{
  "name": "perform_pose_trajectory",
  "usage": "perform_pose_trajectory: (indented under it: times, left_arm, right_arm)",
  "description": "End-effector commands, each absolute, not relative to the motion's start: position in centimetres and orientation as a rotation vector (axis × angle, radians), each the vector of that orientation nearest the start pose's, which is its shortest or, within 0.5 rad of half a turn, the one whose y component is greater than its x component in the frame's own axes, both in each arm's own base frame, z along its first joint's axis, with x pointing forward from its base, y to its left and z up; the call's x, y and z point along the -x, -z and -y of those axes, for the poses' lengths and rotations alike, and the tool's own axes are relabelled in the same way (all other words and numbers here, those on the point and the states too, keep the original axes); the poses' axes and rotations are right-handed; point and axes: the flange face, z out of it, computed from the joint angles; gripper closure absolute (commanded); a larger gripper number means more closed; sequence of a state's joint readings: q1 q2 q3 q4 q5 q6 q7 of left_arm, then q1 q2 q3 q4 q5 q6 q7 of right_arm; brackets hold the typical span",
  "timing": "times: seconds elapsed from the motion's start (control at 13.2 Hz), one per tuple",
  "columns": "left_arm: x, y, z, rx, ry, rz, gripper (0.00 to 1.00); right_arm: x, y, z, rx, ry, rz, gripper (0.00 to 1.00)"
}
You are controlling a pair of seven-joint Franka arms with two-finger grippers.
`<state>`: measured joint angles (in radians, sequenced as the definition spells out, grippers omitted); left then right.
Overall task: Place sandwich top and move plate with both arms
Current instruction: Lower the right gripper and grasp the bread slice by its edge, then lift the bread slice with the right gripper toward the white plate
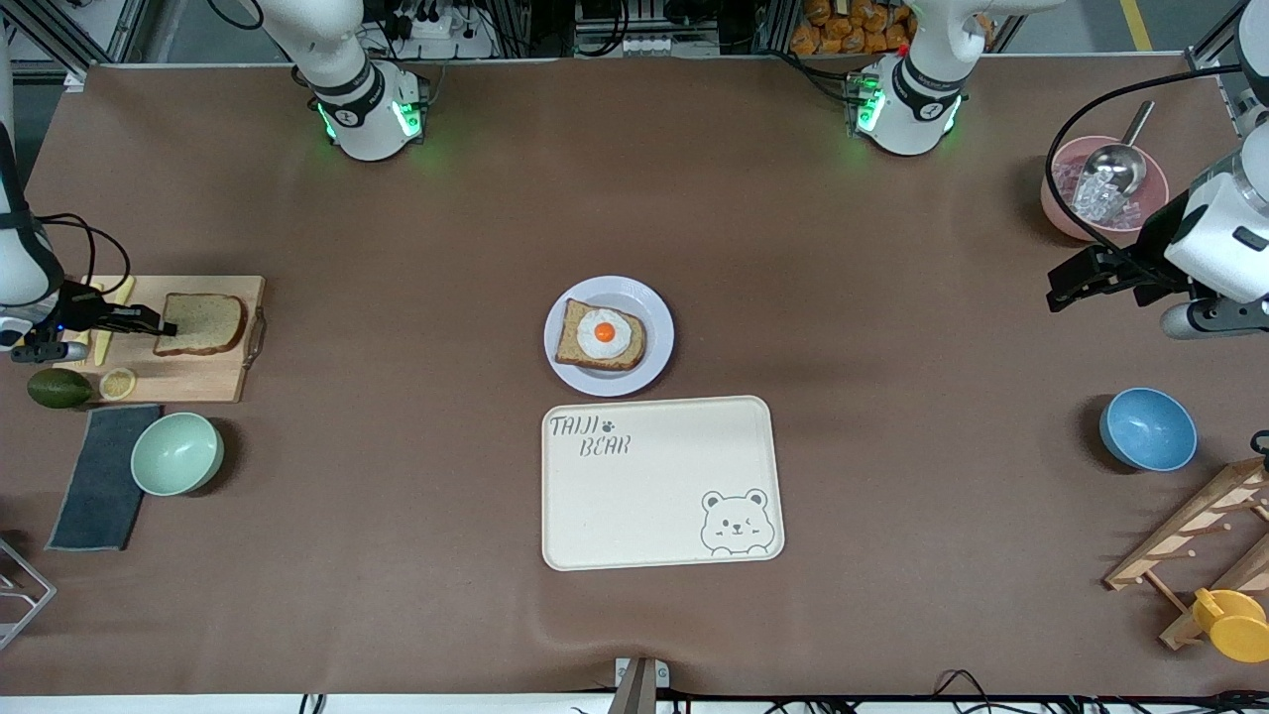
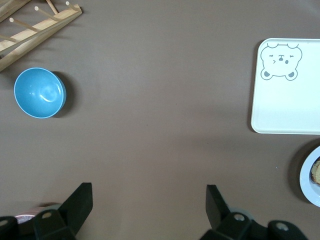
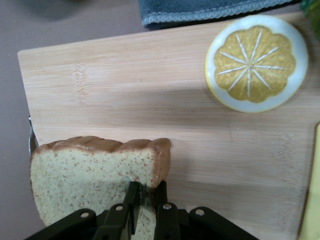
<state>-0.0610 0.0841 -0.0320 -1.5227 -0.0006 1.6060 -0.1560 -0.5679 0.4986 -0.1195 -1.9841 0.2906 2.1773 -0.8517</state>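
Bread first: at the right arm's end of the table I see the sandwich top (image 1: 201, 323) lying on a wooden cutting board (image 1: 213, 382), and my right gripper (image 1: 165, 328) is down at the slice's edge. From the right wrist view its fingers (image 3: 133, 199) are drawn in close on either side of the slice's edge (image 3: 95, 180), pinching the crust corner, with the slice still flat on the board (image 3: 150, 100). A lemon slice (image 3: 256, 62) sits on the same board, an avocado (image 1: 57, 388) just beside it, and a grey cloth (image 1: 99, 476) and a pale green bowl (image 1: 177, 453) lie nearer the front camera.

Mid-table, the plate (image 1: 649, 372) carries a bread slice with a fried egg (image 1: 602, 336). Just nearer the front camera is the cream tray (image 1: 654, 486) with the bear drawing.

Toward the left arm's end, my left gripper (image 1: 1066, 288) waits in the air over bare table near a pink bowl (image 1: 1053, 203) holding a metal scoop (image 1: 1115, 164). Its fingers (image 2: 80, 202) stand spread wide with nothing between them. A blue bowl (image 1: 1147, 428), a wooden rack (image 1: 1195, 535) and a yellow cup (image 1: 1234, 623) lie nearer the front camera.
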Motion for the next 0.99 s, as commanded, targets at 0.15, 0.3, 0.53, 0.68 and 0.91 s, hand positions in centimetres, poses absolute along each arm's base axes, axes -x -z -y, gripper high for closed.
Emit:
perform_pose_trajectory:
  times: [0.15, 0.3, 0.53, 0.68, 0.91]
  left_arm:
    - [-57.7, -61.2, 4.7, 3.132, 0.023, 0.091, 0.0]
    - [-57.7, -61.2, 4.7, 3.132, 0.023, 0.089, 0.0]
    - [-57.8, -60.8, 4.7, 3.131, 0.011, 0.086, 0.0]
    - [-58.0, -60.3, 4.8, 3.131, 0.004, 0.081, 0.0]
    - [-58.3, -59.9, 4.8, 3.129, -0.005, 0.081, 0.0]
  right_arm:
    - [-46.2, -19.7, 35.0, 2.763, -0.157, -0.035, 1.0]
    - [-46.8, -20.5, 34.6, 2.738, -0.183, -0.059, 1.0]
    - [-47.6, -21.7, 34.0, 2.704, -0.222, -0.082, 1.0]
    - [-48.3, -22.5, 33.0, 2.692, -0.228, -0.057, 1.0]
    - [-49.0, -24.2, 31.2, 2.663, -0.251, -0.071, 1.0]
